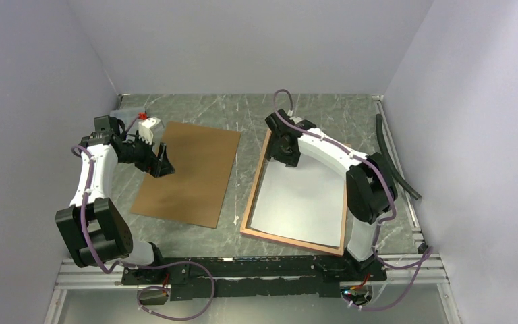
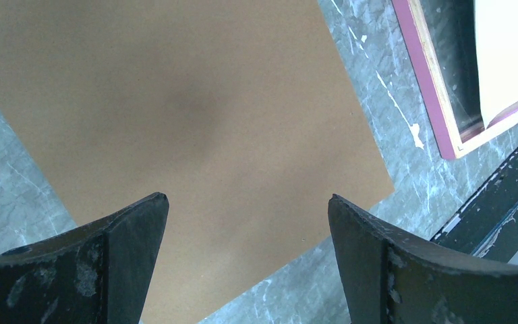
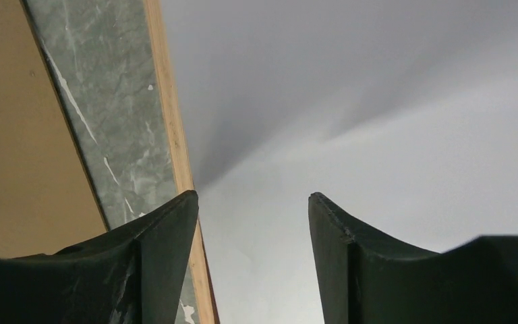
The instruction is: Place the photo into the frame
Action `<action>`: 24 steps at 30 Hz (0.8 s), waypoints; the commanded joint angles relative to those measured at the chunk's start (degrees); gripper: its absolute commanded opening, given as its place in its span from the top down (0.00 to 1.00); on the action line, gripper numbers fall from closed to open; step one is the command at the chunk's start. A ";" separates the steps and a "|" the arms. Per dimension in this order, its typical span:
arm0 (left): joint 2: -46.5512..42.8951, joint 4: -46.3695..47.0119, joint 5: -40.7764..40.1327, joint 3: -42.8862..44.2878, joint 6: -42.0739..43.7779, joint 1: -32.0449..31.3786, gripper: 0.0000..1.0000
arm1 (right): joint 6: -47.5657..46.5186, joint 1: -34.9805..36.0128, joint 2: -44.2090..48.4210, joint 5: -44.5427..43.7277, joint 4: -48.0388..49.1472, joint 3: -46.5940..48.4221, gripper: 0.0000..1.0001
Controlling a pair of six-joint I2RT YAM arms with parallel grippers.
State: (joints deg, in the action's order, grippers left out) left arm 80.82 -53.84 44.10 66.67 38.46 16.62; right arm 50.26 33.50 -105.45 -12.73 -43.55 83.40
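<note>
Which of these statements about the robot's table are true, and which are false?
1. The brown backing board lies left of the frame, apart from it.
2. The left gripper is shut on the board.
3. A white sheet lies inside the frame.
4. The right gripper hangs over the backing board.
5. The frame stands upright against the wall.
1. True: the backing board and the frame are apart.
2. False: the left gripper is open above the board, holding nothing.
3. True: the white sheet fills it.
4. False: the right gripper, open, is over the frame's far left part.
5. False: it lies flat on the table.
</note>
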 commanded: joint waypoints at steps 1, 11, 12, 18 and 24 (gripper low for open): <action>-1.63 0.09 0.71 1.92 1.44 -0.26 0.06 | -3.22 0.34 -0.42 -0.05 0.62 2.91 0.34; -1.07 1.46 -0.78 2.13 0.09 -0.32 0.06 | -5.17 0.69 1.18 1.94 0.80 4.35 0.21; -0.94 1.35 -0.92 2.33 0.14 -0.28 0.06 | -5.78 0.62 1.91 1.36 0.72 5.08 0.16; -0.91 0.54 -2.20 6.41 -0.76 1.10 0.06 | -9.91 0.03 8.55 -5.52 6.65 5.33 0.00; 0.17 0.79 -2.55 7.65 -1.20 3.62 0.06 | -10.25 -8.17 6.70 4.42 17.56 1.28 0.41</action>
State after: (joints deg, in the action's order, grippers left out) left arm 80.82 -53.34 41.93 72.60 37.89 18.79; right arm 40.56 30.26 -97.84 -11.70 -35.18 86.63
